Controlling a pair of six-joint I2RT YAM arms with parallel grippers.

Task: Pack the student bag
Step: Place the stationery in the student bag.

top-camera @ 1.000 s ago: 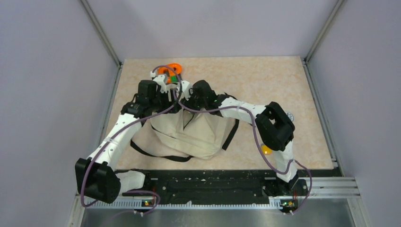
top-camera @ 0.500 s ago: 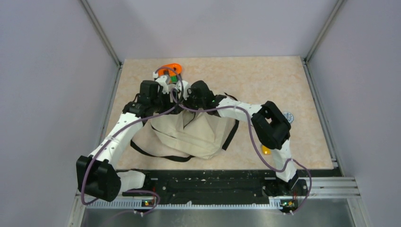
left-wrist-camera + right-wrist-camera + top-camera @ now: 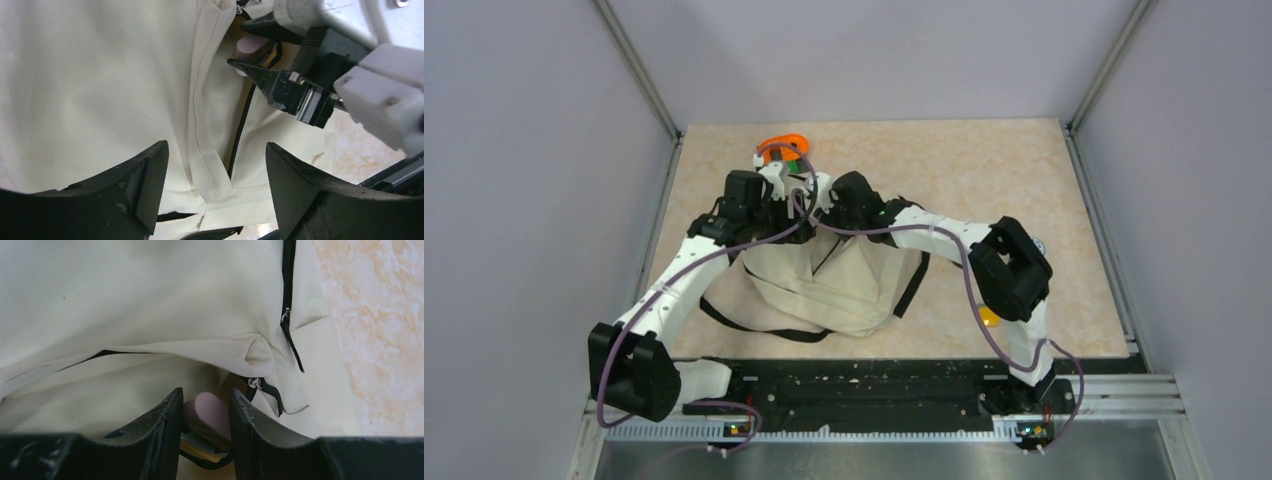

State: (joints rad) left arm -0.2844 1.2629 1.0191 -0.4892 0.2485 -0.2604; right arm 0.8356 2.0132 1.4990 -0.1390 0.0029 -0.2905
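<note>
Having narrowed a moment ago, the right gripper (image 3: 206, 391) now pinches a pink rounded piece (image 3: 209, 414) at the student bag's (image 3: 824, 290) far opening, mid-table; left gripper (image 3: 216, 147) hovers spread above its fabric, so insertion looks imminent.

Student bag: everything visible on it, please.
The student bag is a large cream-beige backpack of soft woven fabric with black zipper lines and black straps trailing out at its sides. It lies slumped and creased on the table between the arms. The right gripper holds a pale pink object at a zippered opening near its far end; the open left gripper hangs above a seam.
</note>
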